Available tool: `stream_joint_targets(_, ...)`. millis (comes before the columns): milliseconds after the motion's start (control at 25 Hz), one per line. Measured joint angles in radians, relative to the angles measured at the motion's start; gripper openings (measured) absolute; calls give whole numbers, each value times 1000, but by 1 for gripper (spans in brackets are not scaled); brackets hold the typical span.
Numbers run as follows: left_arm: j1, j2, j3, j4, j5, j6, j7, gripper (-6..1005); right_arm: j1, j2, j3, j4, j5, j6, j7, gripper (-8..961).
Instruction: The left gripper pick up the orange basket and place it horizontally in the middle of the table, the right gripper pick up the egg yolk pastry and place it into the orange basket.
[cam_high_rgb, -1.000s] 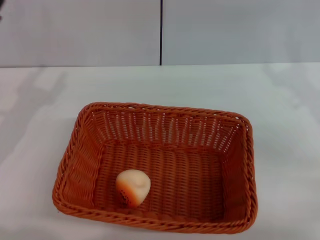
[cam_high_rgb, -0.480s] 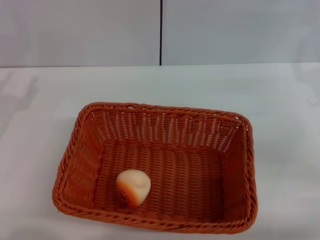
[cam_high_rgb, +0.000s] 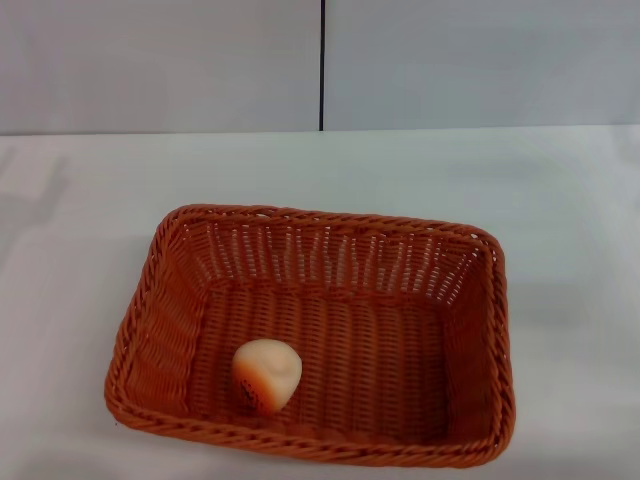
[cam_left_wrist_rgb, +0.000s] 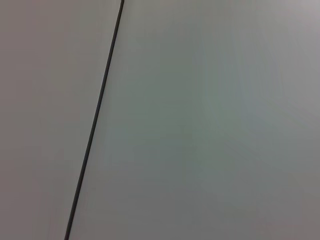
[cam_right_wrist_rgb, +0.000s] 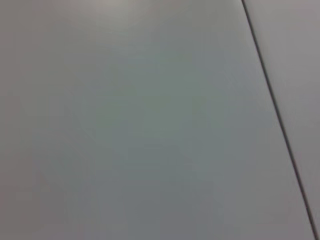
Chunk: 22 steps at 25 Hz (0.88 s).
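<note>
Item one, nearest us: the egg yolk pastry (cam_high_rgb: 266, 376), a small cream bun with an orange-red patch. It lies on the floor of the orange basket (cam_high_rgb: 170, 300), in the near-left corner, close beside the near wall. We judge it light, soft and easily dented; a gentle hold across its rounded sides would suit.

Item two: the orange basket itself, rectangular woven wicker with a braided rim and sloping sides. It sits flat with its long side running across, toward the near edge of the desk (cam_high_rgb: 560, 200) and roughly midway between the left and right edges. We judge it light and fairly stiff, with a rough weave that should not slip; the braided rim is the natural place to pinch.

Item three: bare white desk beyond the basket, then a grey wall (cam_high_rgb: 480, 60) with a dark vertical seam.

Neither the left claw nor the right claw appears in any view; we cannot tell how either one stands. Both wrist views show only plain grey panel.
</note>
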<state>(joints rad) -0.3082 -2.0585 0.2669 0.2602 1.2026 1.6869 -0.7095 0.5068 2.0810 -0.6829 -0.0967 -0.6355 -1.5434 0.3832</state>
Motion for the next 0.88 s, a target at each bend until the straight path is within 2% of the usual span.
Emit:
stream_joint_targets(280, 3, 3, 1, -2, 0, 1, -2, 726, 30, -2, 3, 2, 1, 60, -14, 553)
stream_joint_targets(880, -4, 12, 6, -12, 2, 1, -5, 726, 36, 1, 6, 6, 1, 56, -15, 552)
